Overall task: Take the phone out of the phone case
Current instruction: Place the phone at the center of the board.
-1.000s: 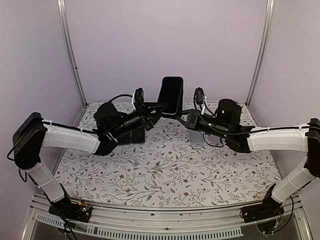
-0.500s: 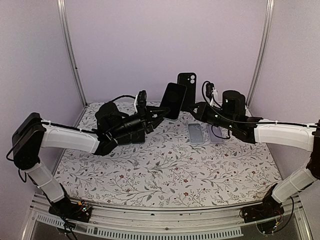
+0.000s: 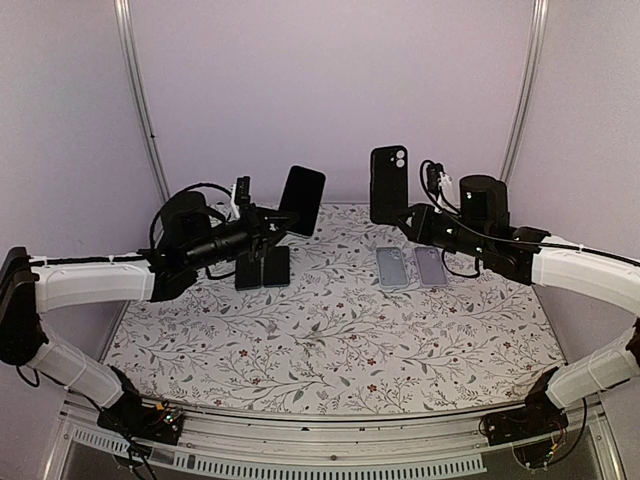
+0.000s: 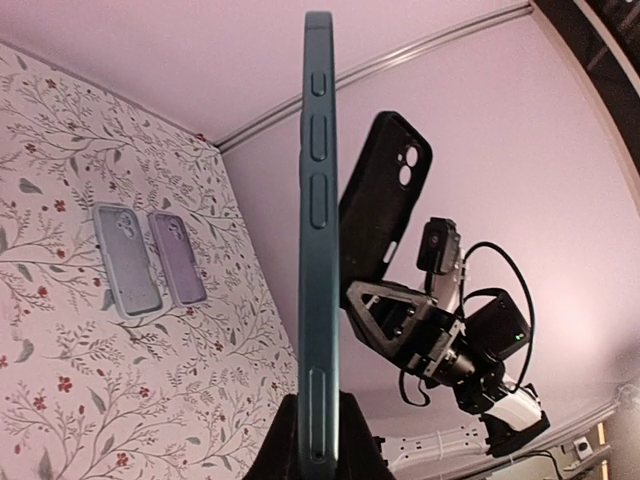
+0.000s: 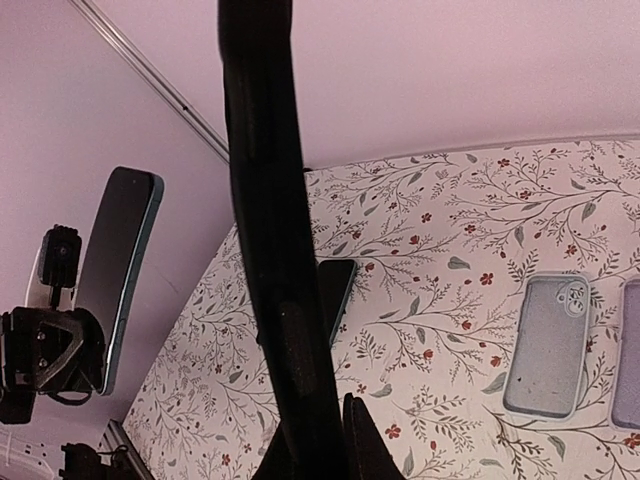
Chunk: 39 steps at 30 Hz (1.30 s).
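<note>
The phone (image 3: 301, 200), dark-screened with a teal rim, is held upright in the air at back left, with my left gripper (image 3: 283, 222) shut on its lower end. The left wrist view shows its teal edge (image 4: 318, 230) rising from between my left gripper's (image 4: 318, 440) fingers. The black phone case (image 3: 388, 185), camera cut-out at the top, is held upright apart from the phone, and my right gripper (image 3: 405, 218) is shut on its lower part. From the right wrist, the case edge (image 5: 265, 180) fills the middle, clamped in the right gripper (image 5: 320, 440); the phone (image 5: 118, 270) shows far left.
Two dark phones (image 3: 262, 268) lie flat on the flowered table (image 3: 330, 340) under the left gripper. A grey case (image 3: 392, 267) and a purple case (image 3: 430, 266) lie side by side below the right gripper. Metal frame posts (image 3: 140, 100) stand at the back corners.
The grippers have pulled apart: the phone has gone left with the left gripper, and the black case has come off it and moved right with the right gripper.
</note>
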Motion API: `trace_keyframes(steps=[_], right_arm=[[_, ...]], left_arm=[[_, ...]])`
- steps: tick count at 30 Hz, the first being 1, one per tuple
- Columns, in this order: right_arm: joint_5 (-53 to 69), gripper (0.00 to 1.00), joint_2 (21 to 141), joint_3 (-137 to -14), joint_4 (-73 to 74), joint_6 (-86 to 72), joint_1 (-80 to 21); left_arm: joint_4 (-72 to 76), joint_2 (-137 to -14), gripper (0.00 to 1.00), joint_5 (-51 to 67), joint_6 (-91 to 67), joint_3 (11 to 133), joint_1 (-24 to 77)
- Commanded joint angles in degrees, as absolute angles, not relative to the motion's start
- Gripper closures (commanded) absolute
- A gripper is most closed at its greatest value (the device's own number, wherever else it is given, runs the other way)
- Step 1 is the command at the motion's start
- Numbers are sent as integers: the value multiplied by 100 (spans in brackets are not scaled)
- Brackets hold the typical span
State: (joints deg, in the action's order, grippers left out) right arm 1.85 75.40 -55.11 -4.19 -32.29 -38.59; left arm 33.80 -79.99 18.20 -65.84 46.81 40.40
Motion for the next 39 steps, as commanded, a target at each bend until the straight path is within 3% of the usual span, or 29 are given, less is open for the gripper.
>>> trace_keyframes(steps=[1,14,39], right_arm=[[35,100,7161,-5477,-120,-3012,-3838],[373,100,6921,-5539,245,-2783,-3818],[479,100,6588,-5414,470,-2758,-3812]], left_arm=[[2381,-7612,100,1636,-5832,4601,3609],[719,-7262,100,1592,-4857,4109,1957],[1346,-9271,100,2057,-3976,3979,548]])
